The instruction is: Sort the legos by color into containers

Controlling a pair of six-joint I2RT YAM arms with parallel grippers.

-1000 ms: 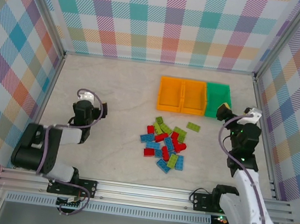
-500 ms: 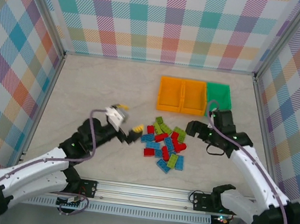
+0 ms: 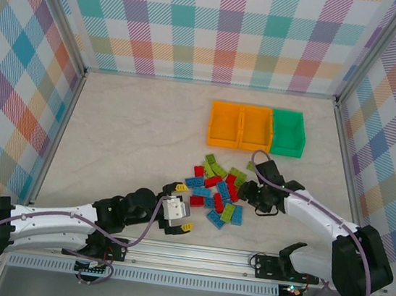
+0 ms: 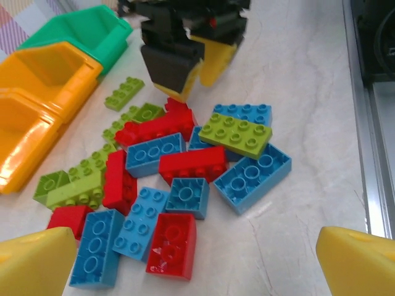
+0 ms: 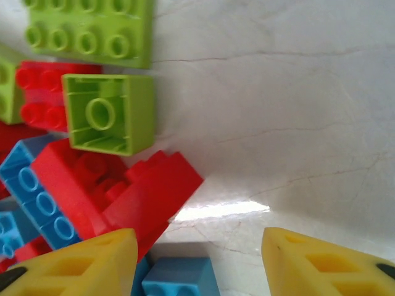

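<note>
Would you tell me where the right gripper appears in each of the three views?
Top external: right gripper at the lego pile's right edge.
Left wrist: the gripper at top centre, beyond the pile.
Right wrist: its yellow fingertips at the bottom corners.
Shared landmark: the red lego beside it.

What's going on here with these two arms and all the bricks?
Two robot arms are set to sort a pile of red, blue and green bricks by color. The right claw is down at the pile's right edge beside a red brick, jaws apart, with nothing gripped. The left claw hovers open at the pile's near-left side. The bins at the back look empty.
</note>
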